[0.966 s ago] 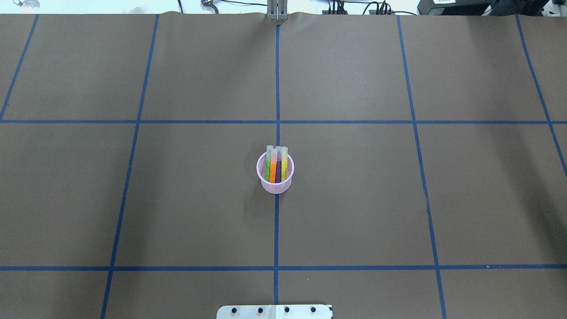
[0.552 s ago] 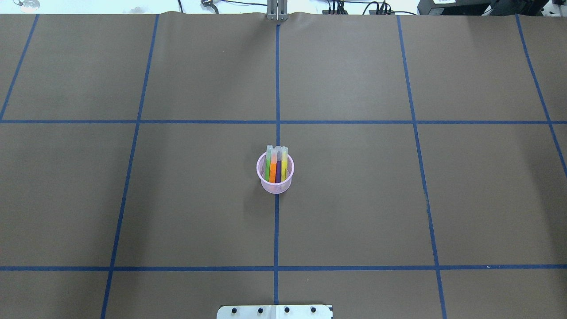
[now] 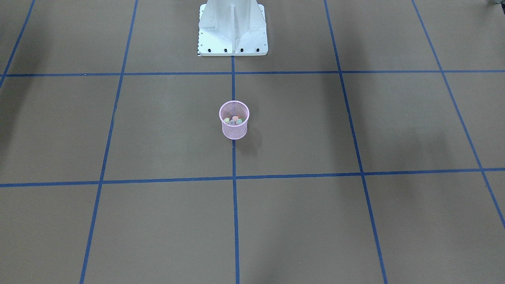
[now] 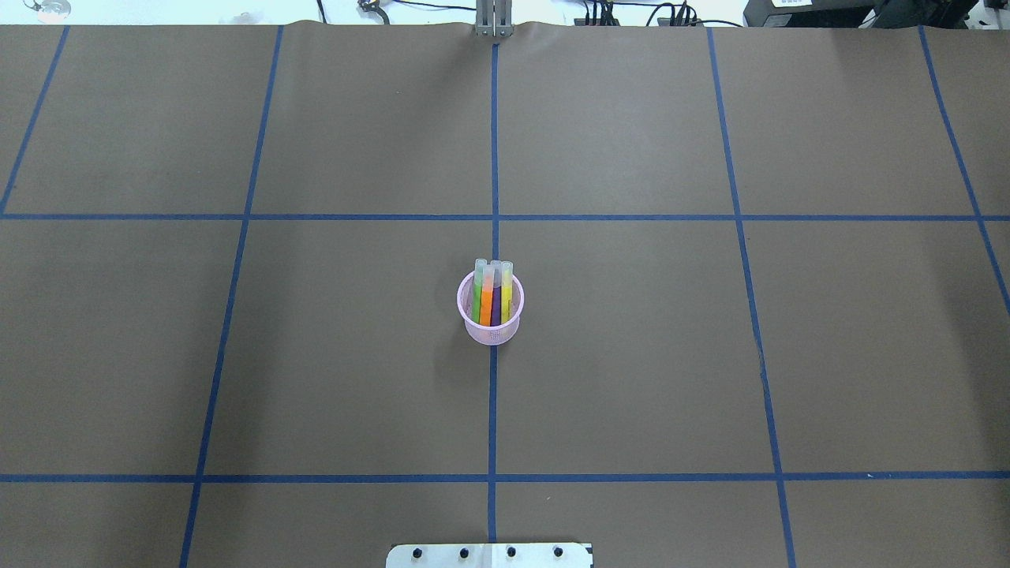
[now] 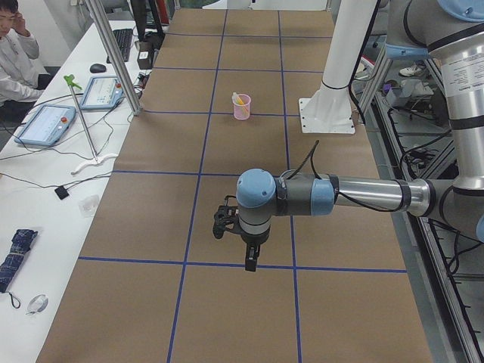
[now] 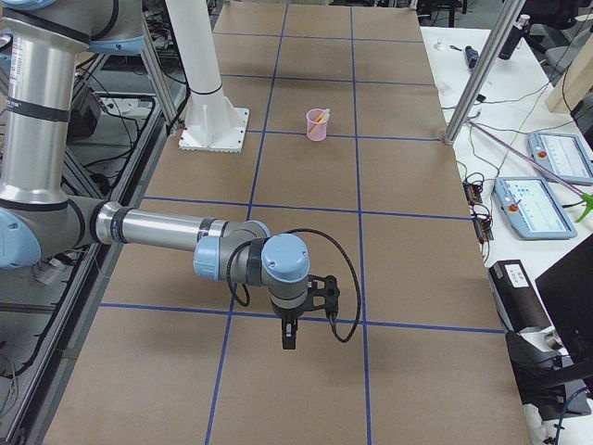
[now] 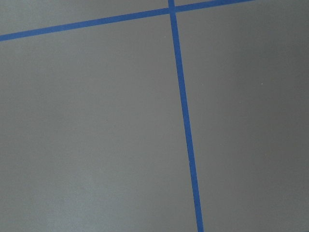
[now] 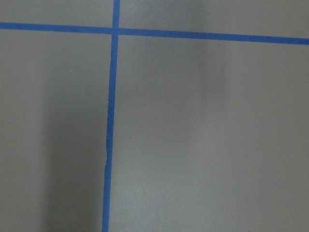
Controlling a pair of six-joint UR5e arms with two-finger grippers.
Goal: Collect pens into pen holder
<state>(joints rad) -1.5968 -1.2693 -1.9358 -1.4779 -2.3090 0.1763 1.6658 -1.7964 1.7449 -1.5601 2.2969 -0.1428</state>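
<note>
The pink mesh pen holder stands upright at the table's middle, on the centre tape line; it also shows in the front view. Several pens stand in it, cap ends up: green, orange, purple and a yellow one. No pen lies on the table. Both grippers are far from the holder, high over bare table at opposite ends. The left gripper shows only in the exterior left view, the right gripper only in the exterior right view. I cannot tell whether either is open or shut.
The robot's white pedestal stands behind the holder. Blue tape lines divide the brown table cover. A side bench holds control tablets, cables and a seated operator. Metal posts stand at the table's far edge.
</note>
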